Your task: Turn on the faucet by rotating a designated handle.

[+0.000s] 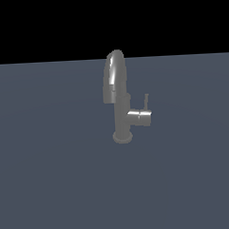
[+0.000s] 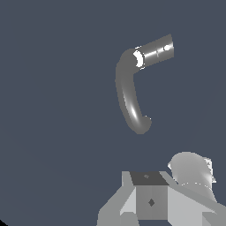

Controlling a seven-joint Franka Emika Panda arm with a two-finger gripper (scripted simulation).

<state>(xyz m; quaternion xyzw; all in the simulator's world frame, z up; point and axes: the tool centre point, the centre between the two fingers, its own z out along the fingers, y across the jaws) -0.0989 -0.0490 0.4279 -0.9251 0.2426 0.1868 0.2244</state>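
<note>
The exterior view shows the faucet upright mid-worktop, its handle a thin rod rising from the side stub; no arm appears. The wrist view looks down on spout and stub; the tool is only partly visible, so whether it is open cannot be told.

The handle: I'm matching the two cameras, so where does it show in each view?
Exterior view: the handle is a thin rod rising from the side stub on the exterior view's right of the faucet.
Wrist view: the rod cannot be made out.
Shared landmark: the stub beside the arched spout.
</note>
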